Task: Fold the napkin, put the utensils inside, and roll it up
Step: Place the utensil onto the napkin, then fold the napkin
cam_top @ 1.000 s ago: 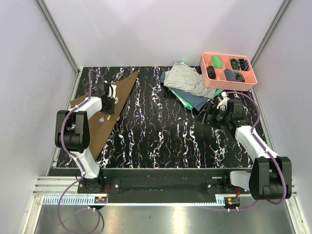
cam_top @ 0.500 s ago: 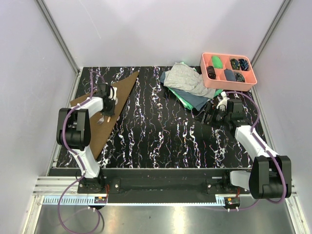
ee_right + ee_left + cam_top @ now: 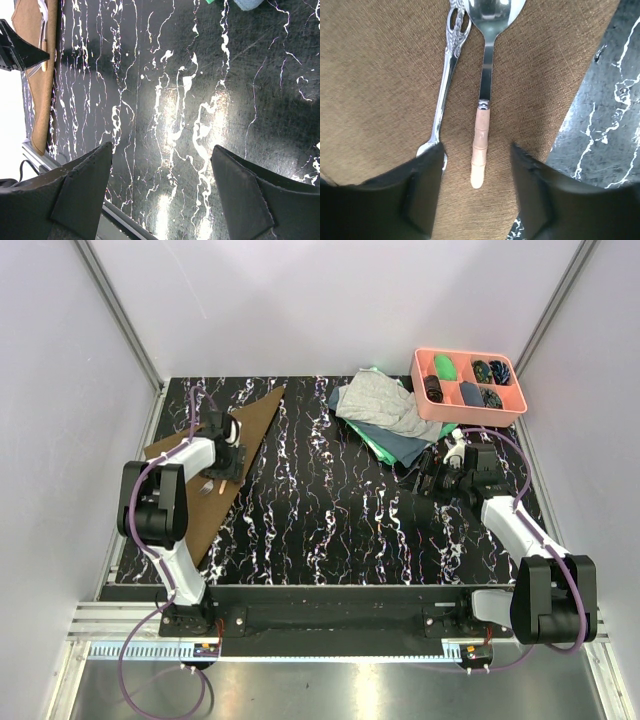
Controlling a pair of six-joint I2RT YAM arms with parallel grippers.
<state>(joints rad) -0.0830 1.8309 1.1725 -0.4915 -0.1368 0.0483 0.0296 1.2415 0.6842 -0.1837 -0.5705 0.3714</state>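
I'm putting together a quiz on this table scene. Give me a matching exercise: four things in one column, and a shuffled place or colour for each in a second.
Things:
1. napkin
2. tray
3. grey cloth
4. orange-handled spoon

Descriptions:
a. pink, far right
b. brown, left side
c. lying on the napkin
d. lying on a green cloth

Pairs: 1-b, 2-a, 3-d, 4-c

1. I see the napkin (image 3: 258,418) lying on the left part of the bench (image 3: 330,510).
2. The utensils (image 3: 486,70) lie side by side on the napkin, near its right edge.
3. My left gripper (image 3: 476,155) sits over their ends.
4. The cloth pile (image 3: 385,420) lies a little right of centre, and the tray (image 3: 468,417) is just right of it, in the far corner.
5. My right gripper (image 3: 432,480) is just before that pile.
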